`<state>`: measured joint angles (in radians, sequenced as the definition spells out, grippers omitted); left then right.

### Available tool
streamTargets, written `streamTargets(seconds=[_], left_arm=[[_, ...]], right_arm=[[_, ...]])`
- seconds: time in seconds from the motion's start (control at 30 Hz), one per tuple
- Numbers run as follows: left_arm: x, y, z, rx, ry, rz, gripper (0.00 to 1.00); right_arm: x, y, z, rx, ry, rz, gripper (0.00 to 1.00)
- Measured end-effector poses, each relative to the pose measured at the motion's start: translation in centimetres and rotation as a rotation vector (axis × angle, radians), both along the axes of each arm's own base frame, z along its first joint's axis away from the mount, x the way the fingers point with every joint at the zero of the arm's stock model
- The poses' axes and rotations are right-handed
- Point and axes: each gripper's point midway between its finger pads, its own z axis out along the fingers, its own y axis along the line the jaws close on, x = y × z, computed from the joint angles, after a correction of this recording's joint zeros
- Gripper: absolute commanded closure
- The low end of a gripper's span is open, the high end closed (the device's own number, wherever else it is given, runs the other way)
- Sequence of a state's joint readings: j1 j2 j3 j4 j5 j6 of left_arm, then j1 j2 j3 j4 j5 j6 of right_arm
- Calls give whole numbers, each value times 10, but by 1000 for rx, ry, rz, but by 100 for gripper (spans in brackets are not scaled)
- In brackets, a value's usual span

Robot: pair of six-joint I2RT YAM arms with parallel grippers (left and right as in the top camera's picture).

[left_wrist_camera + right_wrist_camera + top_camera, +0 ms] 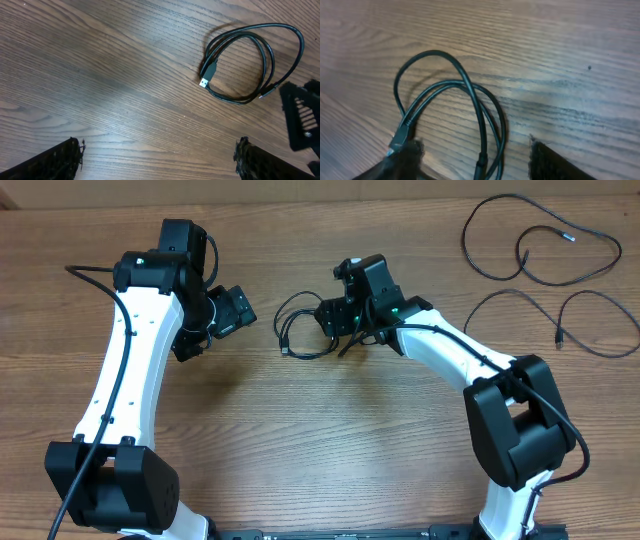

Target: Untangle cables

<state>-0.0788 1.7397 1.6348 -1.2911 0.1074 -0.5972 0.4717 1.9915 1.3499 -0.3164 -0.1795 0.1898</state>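
Claw on the left (243,312) hangs wide open over the bare wood of the bench (330,440), with nothing between its fingers; in the left wrist view its two dark fingertips (67,159) sit at the bottom corners with only wood grain between them (160,165). Just to its right, near the middle of the bench, lies a thin black cable (283,330) coiled into a few overlapping loops, flat on the wood (272,65), with a plug (209,70) pointing down and left off the coil's near edge. Right of that coil, the right claw (340,336) reaches down onto it from the right. Its fingers stand partly apart, and in the right wrist view (475,165) several strands of the coil (479,115) run through the gap between them. The cable's plug (397,141) lies clear of the left-hand fingertip, and the strands are far thinner than the gap and nothing is pinched. Well apart, in the far right corner of the bench, two more thin black cables lie loose and separate: one (522,258) curling in a wide loop near the far edge, the other (505,292) spread in open curves just below it.
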Motion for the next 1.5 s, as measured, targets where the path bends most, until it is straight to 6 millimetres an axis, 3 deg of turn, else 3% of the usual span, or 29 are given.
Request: streamTargets(seconds=[0.17,0.23,0.4,0.6,0.7,0.83,0.97,1.1,1.33,1.5], left_arm=[[0,0,0,0,0,0,0],[0,0,0,0,0,0,0],[0,0,0,0,0,0,0],[0,0,0,0,0,0,0],[0,0,0,0,0,0,0],[0,0,0,0,1,0,1],[0,0,0,0,0,0,0],[0,0,0,0,0,0,0],[0,0,0,0,0,0,0],[0,0,0,0,0,0,0]], right_arm=[[0,1,-16,-20,8,22,41],[2,3,-19,-21,1,28,47],[5,8,-20,-14,-19,35,61],[5,8,-21,-16,-18,37,62],[5,8,-22,-17,-19,39,73],[5,8,-22,-14,-15,34,80],[5,8,-23,-15,-15,35,82],[6,8,-23,-13,-17,33,69],[5,9,-23,-10,-15,35,96],[3,12,-22,0,-10,47,96]])
